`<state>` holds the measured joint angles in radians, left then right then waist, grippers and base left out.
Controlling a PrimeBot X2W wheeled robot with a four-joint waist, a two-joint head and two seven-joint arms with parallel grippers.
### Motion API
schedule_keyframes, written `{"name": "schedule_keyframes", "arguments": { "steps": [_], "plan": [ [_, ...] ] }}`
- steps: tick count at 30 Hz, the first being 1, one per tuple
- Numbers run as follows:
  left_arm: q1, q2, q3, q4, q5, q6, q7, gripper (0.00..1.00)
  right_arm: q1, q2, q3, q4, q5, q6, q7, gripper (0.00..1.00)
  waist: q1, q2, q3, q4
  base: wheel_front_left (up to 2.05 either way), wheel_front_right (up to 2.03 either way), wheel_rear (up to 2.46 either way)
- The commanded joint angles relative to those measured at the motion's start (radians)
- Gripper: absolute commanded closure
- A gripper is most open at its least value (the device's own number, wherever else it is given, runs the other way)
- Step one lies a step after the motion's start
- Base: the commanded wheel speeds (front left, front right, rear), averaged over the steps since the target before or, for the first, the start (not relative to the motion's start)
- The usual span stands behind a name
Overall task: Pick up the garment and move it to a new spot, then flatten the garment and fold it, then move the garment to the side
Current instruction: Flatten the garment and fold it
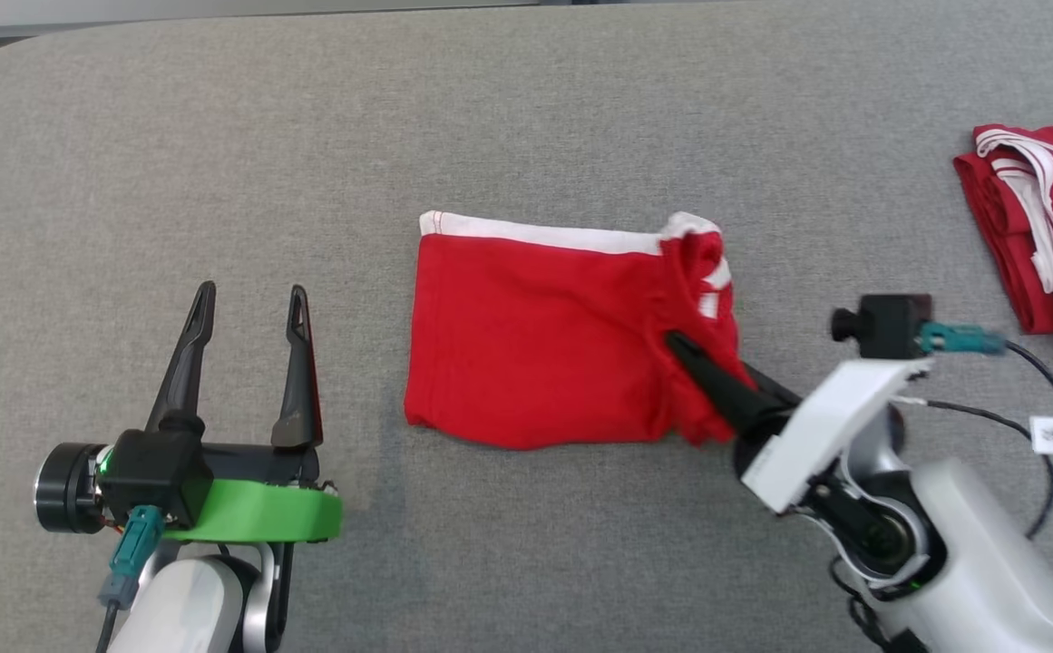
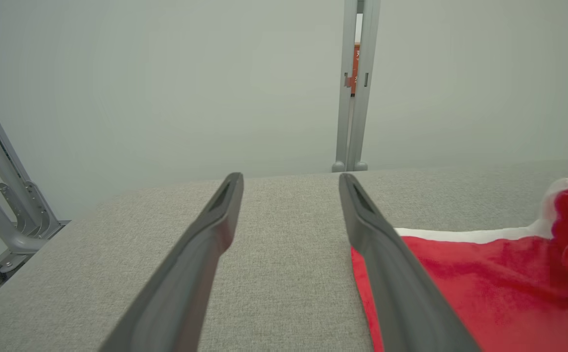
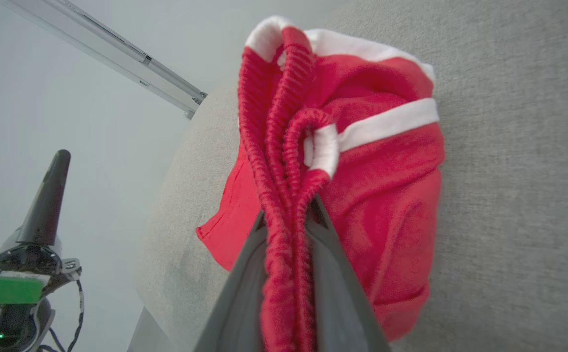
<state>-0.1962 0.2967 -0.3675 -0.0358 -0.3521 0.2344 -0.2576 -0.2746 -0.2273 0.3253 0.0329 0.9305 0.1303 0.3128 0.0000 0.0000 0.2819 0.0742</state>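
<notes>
**A:** Head view first. Where's the garment?

**B:** The garment lies mid-bench. It's a red knit rectangle with a white band along its 12 o'clock edge, bunched at its 3 o'clock end. The right claw comes in from 4 o'clock and is clamped on that bunch.

**A:** And the left claw?

**B:** The left claw is at 8 o'clock, its dark tapered fingers spread and holding nothing. A red-and-white pile sits at 2 o'clock.

**A:** Left wrist view?

**B:** The fingers stand wide over coarse grey weave. The garment's flat corner is at 4 o'clock.

**A:** Right wrist view?

**B:** The ribbed red waistband is pinched between smooth grey fingers, with a white stripe looped just above them.
</notes>
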Motion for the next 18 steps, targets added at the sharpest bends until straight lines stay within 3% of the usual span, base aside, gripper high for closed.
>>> {"name": "schedule_keyframes", "arguments": {
  "steps": [1, 9, 18],
  "plan": [
    [-0.013, 0.003, -0.002, 0.0, 0.002, -0.003, -0.002, 0.0, -0.034, 0.026, 0.019, 0.005, 0.03, 0.001, 0.009, 1.0, 0.0, 0.0, 0.009, 0.016, 0.0, 0.0, 0.0],
    [-0.03, -0.019, -0.018, 0.01, 0.0, -0.012, -0.005, 0.0, -0.184, 0.118, 0.156, 0.166, 0.061, 0.001, -0.051, 1.0, 0.0, 0.0, 0.039, 0.071, 0.0, 0.0, 0.0],
    [-0.052, -0.041, -0.033, 0.037, 0.004, -0.031, -0.008, 0.0, -0.316, 0.146, 0.3, 0.364, 0.095, 0.001, -0.193, 1.0, 0.0, 0.0, 0.07, 0.11, 0.0, 0.0, 0.0]
  ]
}}
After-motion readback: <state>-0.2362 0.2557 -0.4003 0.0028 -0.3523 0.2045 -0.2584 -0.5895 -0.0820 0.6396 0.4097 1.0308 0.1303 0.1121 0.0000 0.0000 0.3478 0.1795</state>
